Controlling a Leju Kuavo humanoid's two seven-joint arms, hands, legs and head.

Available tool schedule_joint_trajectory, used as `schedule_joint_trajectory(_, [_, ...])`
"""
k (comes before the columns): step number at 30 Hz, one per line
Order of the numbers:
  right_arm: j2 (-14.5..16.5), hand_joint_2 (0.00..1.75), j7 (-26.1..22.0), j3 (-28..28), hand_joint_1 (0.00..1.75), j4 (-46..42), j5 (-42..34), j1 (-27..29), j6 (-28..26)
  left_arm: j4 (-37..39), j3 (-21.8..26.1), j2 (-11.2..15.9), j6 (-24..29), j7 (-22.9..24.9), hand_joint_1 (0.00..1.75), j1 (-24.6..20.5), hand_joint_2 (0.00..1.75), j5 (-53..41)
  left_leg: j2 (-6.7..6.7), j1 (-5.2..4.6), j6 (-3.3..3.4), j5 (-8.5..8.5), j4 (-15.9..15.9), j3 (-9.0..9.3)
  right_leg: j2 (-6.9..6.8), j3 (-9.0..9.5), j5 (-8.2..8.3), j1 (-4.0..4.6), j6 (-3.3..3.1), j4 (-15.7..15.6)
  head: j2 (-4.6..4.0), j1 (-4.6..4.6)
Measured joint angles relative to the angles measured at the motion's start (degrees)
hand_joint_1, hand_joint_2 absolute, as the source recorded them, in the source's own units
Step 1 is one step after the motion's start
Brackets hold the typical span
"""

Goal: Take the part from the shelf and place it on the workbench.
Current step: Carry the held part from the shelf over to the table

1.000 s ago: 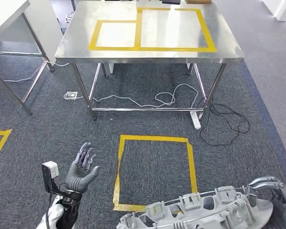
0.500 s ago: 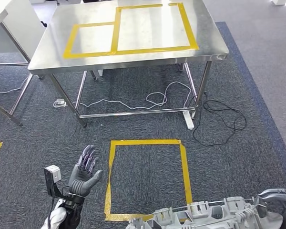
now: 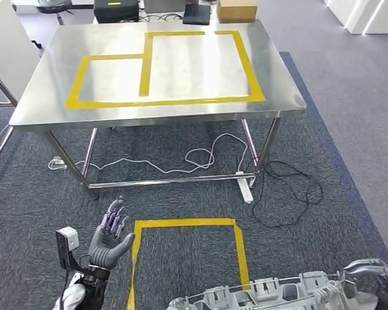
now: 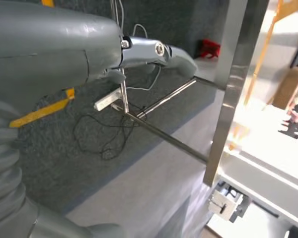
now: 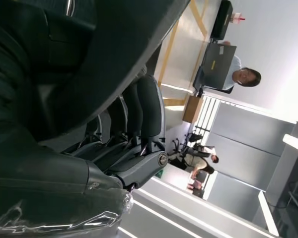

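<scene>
The part is a long grey plastic moulding with ribs and clips, lying across the bottom of the head view. My right hand grips its right end, and in the right wrist view the dark fingers curl around the part. My left hand is raised at the lower left with fingers spread and holds nothing. The steel workbench stands ahead, marked with two yellow tape rectangles.
A yellow tape square marks the carpet just in front of me. Cables and a power strip lie under the workbench. Boxes and a dark device sit beyond its far edge. A second table stands at the left.
The camera has moved forward and turned: the workbench and floor square have shifted down and left in the picture. Both hands keep their pose and the part stays in the right hand.
</scene>
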Motion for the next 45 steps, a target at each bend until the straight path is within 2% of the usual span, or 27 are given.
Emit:
schedule_joint_trajectory(1, [-0.17,1.75,0.09,0.17,1.34,0.0,0.01,0.03,-0.17,0.01,0.02,0.02,-0.02,-0.01,0.0,0.02,1.75,0.0,0.07,-0.07,0.25,-0.88,-0.02,1.09,-0.42,-3.32,-0.86,0.13,0.05,3.81,-0.01,0.15])
schedule_joint_trajectory(3, [-0.49,1.75,0.44,0.51,1.34,0.01,0.06,0.16,-0.58,0.04,0.0,0.0,-0.04,0.02,0.0,0.24,1.75,-0.03,0.08,-0.19,0.72,-2.88,-0.26,3.61,-0.54,-9.2,-6.02,0.44,-0.14,7.42,0.01,0.17])
schedule_joint_trajectory(5, [-0.98,1.75,0.91,0.96,1.34,0.02,0.32,0.14,-1.2,0.06,0.01,-0.01,-0.07,0.03,0.0,0.34,1.75,-0.03,-0.05,-0.28,0.99,-4.99,-0.5,6.29,-0.53,-12.95,-10.62,0.75,-0.52,5.9,-0.01,0.2])
schedule_joint_trajectory(6, [-1.28,1.75,1.14,1.3,1.34,0.02,0.55,0.12,-1.58,0.06,0.01,-0.03,-0.1,0.03,0.0,0.37,1.75,-0.03,-0.14,-0.33,1.04,-6.03,-0.54,7.57,-0.54,-14.09,-10.33,0.91,-0.76,3.58,-0.01,0.22])
schedule_joint_trajectory(9, [-2.2,1.75,1.78,2.34,1.34,-0.01,1.2,0.13,-2.29,0.02,0.01,-0.12,-0.14,0.03,0.0,0.45,1.75,-0.03,-0.35,-0.71,0.81,-9.61,-0.8,11.05,-1.07,-14.06,1.3,1.4,-1.74,-5.22,-0.01,0.19])
schedule_joint_trajectory(10, [-2.43,1.75,1.89,2.6,1.34,-0.11,1.37,0.14,-2.42,-0.08,0.01,-0.14,-0.15,0.01,0.0,0.37,1.75,-0.04,-0.37,-0.91,0.6,-10.65,-0.91,12.34,-1.15,-13.34,3.95,1.43,-2.09,-6.78,-0.01,0.15])
schedule_joint_trajectory(12, [-2.81,1.75,2.04,3.13,1.34,-0.45,1.75,0.09,-2.63,-0.39,0.03,-0.16,-0.18,-0.02,0.0,-0.22,1.75,-0.04,-0.34,-1.25,0.01,-10.21,0.69,13.32,-0.87,-11.49,3.75,1.27,-2.68,-7.48,-0.02,-0.01])
schedule_joint_trajectory(15, [-3.29,1.75,2.57,3.93,1.34,-0.79,2.27,0.04,-3.19,-0.68,0.0,-0.17,-0.23,-0.01,0.0,-1.2,1.75,0.01,0.02,-1.16,-1.2,-7.94,9.65,8.53,-1.43,-9.42,4.03,0.62,-3.39,-7.93,-0.02,-0.23])
schedule_joint_trajectory(16, [-3.48,1.75,2.78,4.19,1.34,-0.83,2.43,0.05,-3.43,-0.7,-0.03,-0.18,-0.25,0.01,0.0,-1.03,1.75,0.03,0.13,-0.93,-1.69,-9.05,12.68,6.26,-1.82,-9.03,4.1,0.5,-3.51,-8.0,-0.02,-0.31])
schedule_joint_trajectory(18, [-3.91,1.75,3.07,4.66,1.34,-0.81,2.72,0.09,-3.89,-0.63,-0.06,-0.2,-0.25,0.03,0.0,-0.2,1.75,0.09,0.16,-0.38,-2.38,-14.4,16.0,2.16,-2.24,-7.66,3.25,0.27,-3.58,-8.06,-0.02,-0.38])
schedule_joint_trajectory(20, [-4.27,1.75,3.29,4.98,1.34,-0.81,2.9,0.07,-4.28,-0.56,-0.07,-0.2,-0.25,0.03,0.0,0.42,1.75,0.12,0.3,-0.03,-2.68,-19.52,15.11,-0.33,-2.91,-5.93,1.93,0.03,-3.2,-8.13,-0.02,-0.45])
schedule_joint_trajectory(21, [-4.43,1.75,3.4,5.11,1.34,-0.81,2.96,0.07,-4.42,-0.54,-0.07,-0.19,-0.25,0.03,0.0,0.56,1.75,0.13,0.63,0.05,-2.64,-19.84,13.23,-0.88,-3.42,-4.91,1.17,-0.06,-2.92,-8.17,-0.02,-0.51])
schedule_joint_trajectory(22, [-4.57,1.75,3.48,5.24,1.34,-0.81,2.99,0.07,-4.48,-0.53,-0.07,-0.19,-0.25,0.03,0.0,0.72,1.75,0.13,1.49,0.03,-2.42,-17.47,10.61,-1.12,-3.97,-3.88,0.36,-0.1,-2.63,-8.23,-0.02,-0.55])
schedule_joint_trajectory(25, [-4.89,1.75,3.58,5.6,1.34,-0.76,3.06,0.01,-4.62,-0.41,-0.08,-0.22,-0.23,0.11,0.0,1.26,1.75,0.13,5.0,-0.31,-1.21,-4.58,3.92,-0.96,-5.44,-0.39,-2.32,0.13,-1.63,-8.8,-0.01,-0.55])
schedule_joint_trajectory(26, [-4.98,1.75,3.61,5.69,1.34,-0.75,3.1,-0.03,-4.67,-0.4,-0.09,-0.25,-0.23,0.14,0.0,1.26,1.75,0.13,5.03,-0.35,-0.85,-3.16,3.07,-0.51,-5.81,0.82,-2.49,0.18,-1.11,-8.96,-0.01,-0.55])
schedule_joint_trajectory(28, [-5.22,1.75,3.62,5.84,1.34,-0.76,3.17,-0.4,-4.72,-0.48,-0.06,-0.27,-0.22,0.08,0.0,0.85,1.75,0.13,3.2,-0.07,-0.17,-4.55,2.13,1.59,-5.87,0.93,-0.48,0.09,0.13,-6.21,0.01,-0.53])
schedule_joint_trajectory(30, [-5.48,1.75,3.63,5.98,1.34,-0.76,3.24,-0.8,-4.91,-0.51,0.04,-0.25,-0.21,0.03,0.0,0.49,1.75,0.13,1.67,0.44,0.42,-5.51,0.69,4.52,-3.75,-3.77,2.61,-0.06,0.83,1.6,-0.01,-0.3])
schedule_joint_trajectory(31, [-5.59,1.75,3.68,6.03,1.34,-0.74,3.25,-0.83,-5.07,-0.51,0.08,-0.29,-0.2,0.03,0.0,0.5,1.75,0.13,0.97,0.65,0.56,-6.13,-0.26,6.1,-2.45,-7.03,2.71,-0.13,0.86,5.29,-0.01,-0.15])
schedule_joint_trajectory(33, [-5.83,1.75,3.8,6.15,1.34,-0.73,3.31,-0.74,-5.41,-0.51,0.07,-0.39,-0.17,0.08,0.0,0.55,1.75,0.13,-0.82,0.97,0.59,-7.56,-2.22,9.67,-1.08,-12.64,-1.07,-0.22,0.91,8.64,-0.02,0.01])
schedule_joint_trajectory(35, [-6.12,1.75,3.93,6.32,1.34,-0.72,3.39,-0.75,-5.76,-0.49,0.07,-0.4,-0.09,0.15,0.0,0.65,1.75,0.13,-2.78,1.3,0.36,-9.19,-4.32,13.82,-0.96,-16.57,-5.62,-0.4,1.18,6.88,-0.02,0.05])
schedule_joint_trajectory(36, [-6.27,1.75,3.99,6.42,1.34,-0.72,3.43,-0.76,-5.94,-0.47,0.07,-0.4,-0.05,0.19,0.0,0.72,1.75,0.13,-3.76,1.52,0.16,-10.18,-5.28,16.04,-0.89,-17.89,-5.49,-0.6,1.48,4.32,-0.02,0.05])
schedule_joint_trajectory(37, [-6.39,1.75,4.04,6.53,1.34,-0.69,3.46,-0.76,-6.14,-0.43,0.07,-0.4,-0.01,0.24,0.0,0.8,1.75,0.13,-4.67,1.74,-0.09,-11.37,-6.05,18.18,-0.57,-18.81,-2.4,-0.94,1.9,0.61,-0.02,0.09])
schedule_joint_trajectory(39, [-6.55,1.75,4.19,6.92,1.34,-0.48,3.5,-0.81,-6.58,-0.2,0.08,-0.37,0.21,0.44,0.0,1.08,1.75,0.16,-6.23,2.02,-0.98,-14.16,-6.33,21.71,0.69,-19.8,9.39,-1.56,2.3,-6.85,-0.02,0.38])
schedule_joint_trajectory(40, [-6.6,1.75,4.29,7.15,1.34,-0.42,3.53,-0.79,-6.85,-0.08,0.11,-0.36,0.47,0.68,0.0,1.17,1.75,0.2,-6.83,2.2,-1.63,-15.57,-6.37,22.98,1.19,-20.0,13.89,-1.53,1.91,-8.13,-0.03,0.32])
schedule_joint_trajectory(41, [-6.68,1.75,4.39,7.37,1.34,-0.49,3.57,-0.74,-7.19,0.01,0.17,-0.38,0.89,0.92,0.0,1.45,1.75,0.26,-7.25,2.44,-2.32,-16.61,-6.34,23.94,1.26,-20.12,15.84,-1.28,1.18,-7.89,-0.04,0.32])
schedule_joint_trajectory(43, [-6.95,1.75,4.52,7.61,1.34,-0.94,3.74,-0.78,-8.07,-0.05,0.28,-0.47,2.01,1.44,0.0,2.12,1.75,0.28,-7.27,2.92,-3.45,-16.06,-4.14,23.46,0.47,-19.73,14.07,-0.79,-0.48,-5.85,-0.03,0.03])
schedule_joint_trajectory(45, [-7.13,1.75,4.54,7.77,1.34,-1.32,3.9,-1.07,-8.9,-0.13,0.34,-0.48,2.99,1.99,0.0,2.72,1.75,0.17,-4.5,2.9,-4.07,-13.18,4.36,17.85,-0.64,-18.41,12.61,-0.97,-1.4,-6.62,-0.02,-0.1])
